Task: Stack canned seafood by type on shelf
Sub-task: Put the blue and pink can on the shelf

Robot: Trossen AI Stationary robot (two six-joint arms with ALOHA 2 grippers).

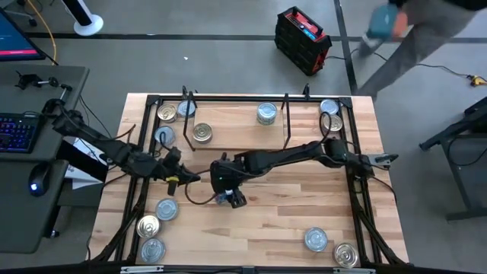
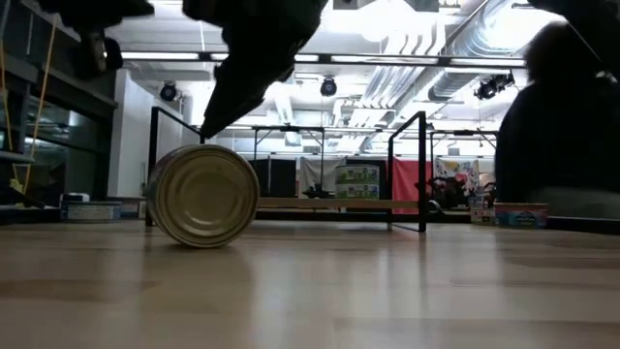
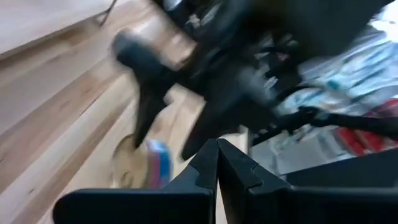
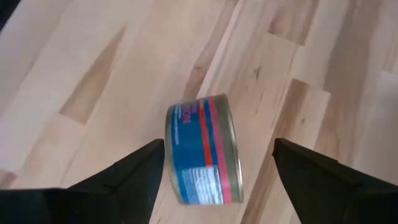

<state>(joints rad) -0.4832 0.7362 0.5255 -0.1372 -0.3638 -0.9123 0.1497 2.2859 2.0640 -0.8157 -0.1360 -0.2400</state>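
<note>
We see the right gripper (image 4: 214,165) over the middle of the table (image 1: 289,221), its fingers (image 4: 134,171) spread wide on either side of a blue-and-red labelled tin (image 4: 202,149) that lies on its edge on the wood, touching neither finger. In the low view this tin (image 2: 203,194) stands on its rim, gold end facing us. The left gripper (image 3: 217,168) hangs just beside it with its fingers pressed together, holding nothing. The shelf (image 1: 243,125) carries 2 tins (image 1: 266,114); others lie along the table's edges (image 1: 156,228).
</note>
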